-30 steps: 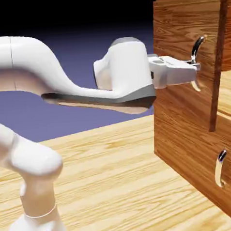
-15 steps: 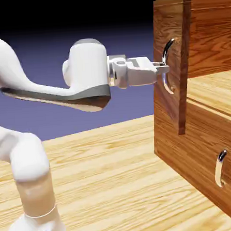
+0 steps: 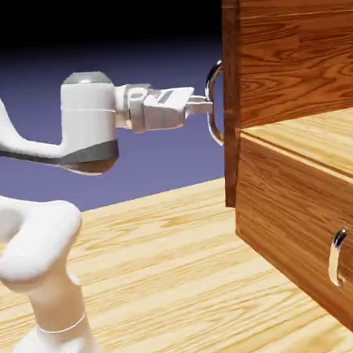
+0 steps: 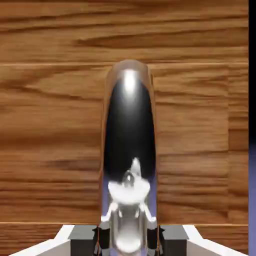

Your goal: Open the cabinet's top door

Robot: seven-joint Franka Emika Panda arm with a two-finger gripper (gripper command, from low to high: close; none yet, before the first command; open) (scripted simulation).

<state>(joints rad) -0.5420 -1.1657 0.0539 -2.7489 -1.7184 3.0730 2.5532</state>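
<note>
Standing just beyond the fingertips: the cabinet (image 3: 301,223), its body lying ahead of and below the hand. Swinging out face-on straight ahead of the hand: the top door (image 3: 233,94), its wood grain filling the hand view (image 4: 50,125) behind the handle. Reaching level toward that panel: the gripper (image 3: 206,103), clamping together on the curved silver handle (image 4: 129,150), sitting between the grey fingertips (image 4: 82,235).

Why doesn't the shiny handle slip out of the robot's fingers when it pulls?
The handle looks smooth and mirror-like, so probably slippery. But it curves out from the top door, and the gripper is shut on it, which likely stops sliding. It looks stiff, unlikely to bend.
</note>
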